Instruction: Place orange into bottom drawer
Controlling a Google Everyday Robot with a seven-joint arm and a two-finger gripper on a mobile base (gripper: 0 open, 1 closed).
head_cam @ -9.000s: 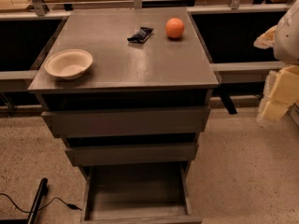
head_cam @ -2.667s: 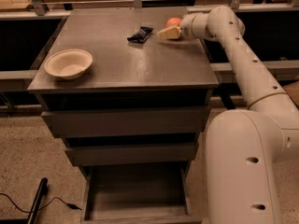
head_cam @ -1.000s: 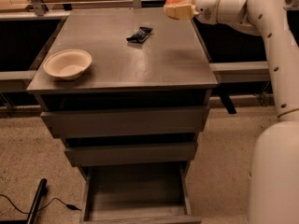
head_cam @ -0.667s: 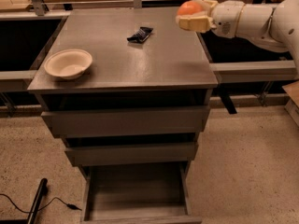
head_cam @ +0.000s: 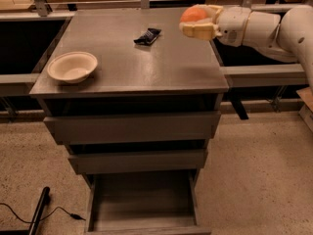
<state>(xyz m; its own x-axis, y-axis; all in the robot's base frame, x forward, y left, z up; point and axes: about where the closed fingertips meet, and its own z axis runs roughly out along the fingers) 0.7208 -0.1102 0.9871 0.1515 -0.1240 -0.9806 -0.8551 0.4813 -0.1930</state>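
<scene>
My gripper (head_cam: 198,22) is shut on the orange (head_cam: 192,15) and holds it in the air above the right rear part of the cabinet top (head_cam: 161,62). The white arm reaches in from the right. The orange shows between the beige fingers, its lower part hidden by them. The bottom drawer (head_cam: 142,204) is pulled open at the foot of the cabinet and looks empty inside. It lies well below and to the left of the gripper.
A beige bowl (head_cam: 72,66) sits at the cabinet top's left front. A black snack wrapper (head_cam: 147,35) lies near the middle rear. Two closed drawers (head_cam: 132,127) sit above the open one. A black cable and pole (head_cam: 39,216) lie on the floor at lower left.
The gripper closed on the orange on the cabinet top and lifted it.
</scene>
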